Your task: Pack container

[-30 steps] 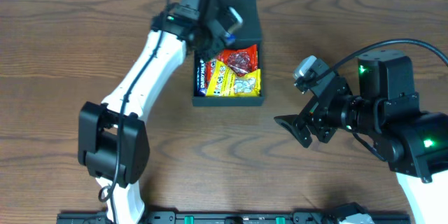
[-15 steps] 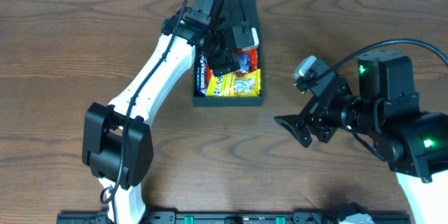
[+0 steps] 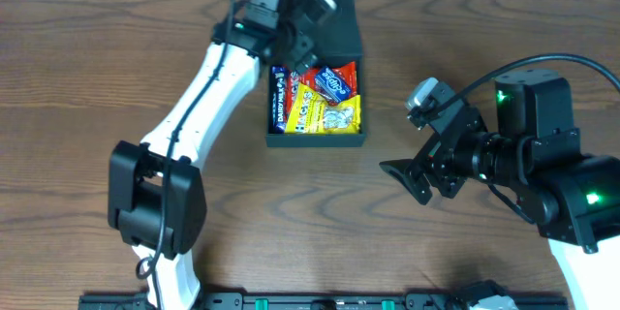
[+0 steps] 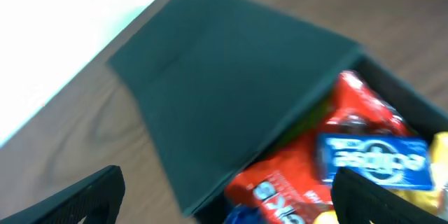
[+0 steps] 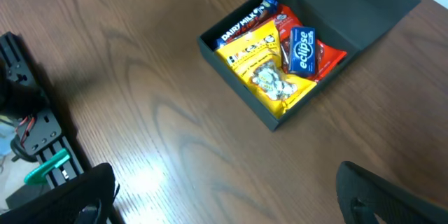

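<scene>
Left end effector pulled back from over container to its far-left corner; fingers spread, nothing held. Blue packet now lies on red packet; absent a second ago, so drop done. Container near far edge of table, mid-width, lid open. Right end effector unmoved near right edge, spread, empty. Judgement: box looks full, lid closing likely next.

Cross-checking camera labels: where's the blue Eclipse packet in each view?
Overhead: blue Eclipse packet in the container, top centre of frame.
Left wrist: lower right, blurred.
Right wrist: upper right of centre.
Shared landmark: the open flap lid, adjoining the packet's end of the container.
</scene>
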Action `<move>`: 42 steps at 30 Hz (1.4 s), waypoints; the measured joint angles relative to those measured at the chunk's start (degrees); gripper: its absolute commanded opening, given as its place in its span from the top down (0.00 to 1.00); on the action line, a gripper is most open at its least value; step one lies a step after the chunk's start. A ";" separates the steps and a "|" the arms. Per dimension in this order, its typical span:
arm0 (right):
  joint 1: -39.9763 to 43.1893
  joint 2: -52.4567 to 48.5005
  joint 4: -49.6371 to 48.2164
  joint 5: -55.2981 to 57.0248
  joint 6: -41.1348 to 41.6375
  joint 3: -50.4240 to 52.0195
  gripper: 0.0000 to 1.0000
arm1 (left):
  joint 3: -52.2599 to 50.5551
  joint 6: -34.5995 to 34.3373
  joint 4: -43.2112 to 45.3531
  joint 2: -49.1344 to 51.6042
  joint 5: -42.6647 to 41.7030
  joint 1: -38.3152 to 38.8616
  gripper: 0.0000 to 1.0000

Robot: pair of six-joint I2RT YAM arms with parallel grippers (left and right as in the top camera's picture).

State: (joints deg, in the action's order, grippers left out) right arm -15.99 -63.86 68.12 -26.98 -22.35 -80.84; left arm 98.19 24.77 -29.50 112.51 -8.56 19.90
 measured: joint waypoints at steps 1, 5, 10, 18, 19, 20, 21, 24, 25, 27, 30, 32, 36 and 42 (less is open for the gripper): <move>0.00 0.00 -0.37 0.00 0.00 0.00 0.01 | 0.00 -2.67 -0.04 0.00 -0.02 -1.20 0.05; 0.00 -0.04 -4.55 0.00 1.46 0.00 0.01 | 0.09 -11.30 -1.40 0.00 -2.34 -7.26 0.05; 0.00 -2.73 -13.09 -0.11 6.27 0.00 0.12 | 0.13 -16.06 -3.50 0.00 -9.51 -16.06 0.05; 0.00 -18.73 -24.63 9.40 18.05 0.00 0.97 | 0.15 -17.33 -3.32 0.00 -14.27 -19.32 0.09; 0.00 -21.44 -26.49 11.41 20.44 0.00 0.98 | 0.15 -17.29 -3.32 0.00 -14.58 -19.32 0.17; 0.00 -23.52 -27.89 12.83 21.99 0.00 0.98 | 0.15 -17.57 -3.30 0.00 -14.75 -19.30 0.18; 0.00 -25.55 -29.38 14.56 23.58 0.00 0.98 | 0.15 -17.51 -3.28 0.00 -15.02 -19.23 0.20; 0.00 -30.69 -32.87 18.84 26.73 0.00 0.99 | 0.15 -17.49 -3.32 0.00 -15.28 -19.19 0.22; 0.00 -32.41 -33.88 20.20 27.61 0.00 0.98 | 0.15 -17.55 -3.28 0.00 -15.28 -19.19 0.24; 0.04 -35.63 -36.15 22.43 29.22 0.00 0.99 | 0.15 -17.66 -3.30 0.00 -15.30 -19.19 0.33; 0.68 -40.83 -39.32 24.76 32.92 0.00 0.99 | 0.15 -17.62 -3.30 0.00 -15.34 -19.15 0.61; 1.60 -44.17 -41.42 25.42 37.05 0.00 0.99 | 0.15 -17.77 -3.30 0.00 -15.45 -19.15 0.82; 4.09 -49.33 -46.01 22.53 42.16 0.02 0.98 | 0.15 -20.35 -1.64 0.00 -15.43 -19.08 0.94; 7.19 -52.87 -54.21 15.80 46.34 0.02 0.98 | 0.22 -27.12 5.90 1.18 -16.20 -19.08 0.94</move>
State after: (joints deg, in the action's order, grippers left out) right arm -8.80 -116.73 13.91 -11.18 23.99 -80.82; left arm 98.41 -2.35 -23.59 113.69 -24.75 0.82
